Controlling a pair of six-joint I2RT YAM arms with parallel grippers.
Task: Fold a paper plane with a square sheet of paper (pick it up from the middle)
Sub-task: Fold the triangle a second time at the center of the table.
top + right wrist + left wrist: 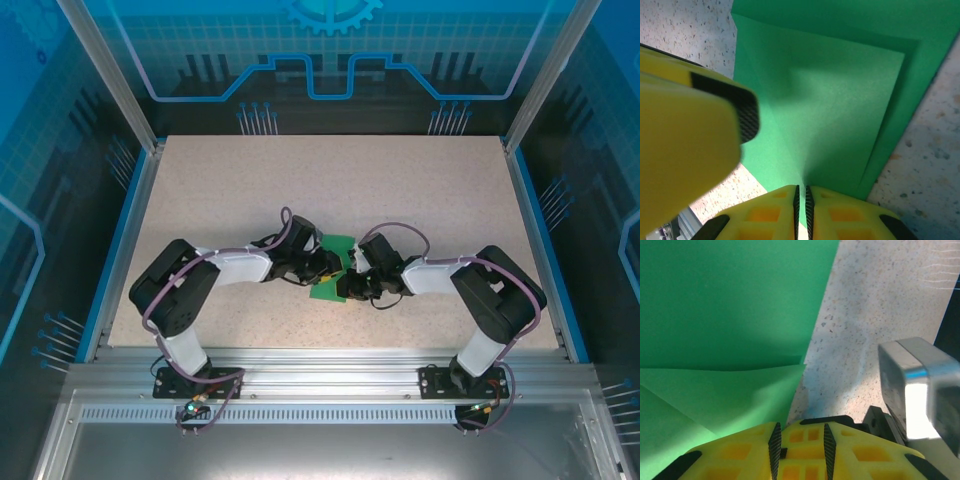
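Observation:
The bright green square sheet of paper (326, 291) lies partly folded on the table between my two grippers. In the right wrist view the paper (840, 100) shows a folded layer over a larger one, and my right gripper (801, 192) is shut on a raised crease of it. A yellow finger (690, 145) of the left gripper hovers over the sheet's left edge. In the left wrist view the paper (730, 305) fills the left side, with a folded flap (740, 390) reaching the left finger. My left gripper (801, 432) stands open, nothing between its pads. From above, the left gripper (330, 266) and right gripper (353, 283) nearly touch.
The speckled beige table (330, 180) stretches wide behind the grippers. Blue-edged rails and dark, blue-patterned enclosure walls (130, 230) border it. A silver part of the right arm (920, 385) is close by on the right in the left wrist view.

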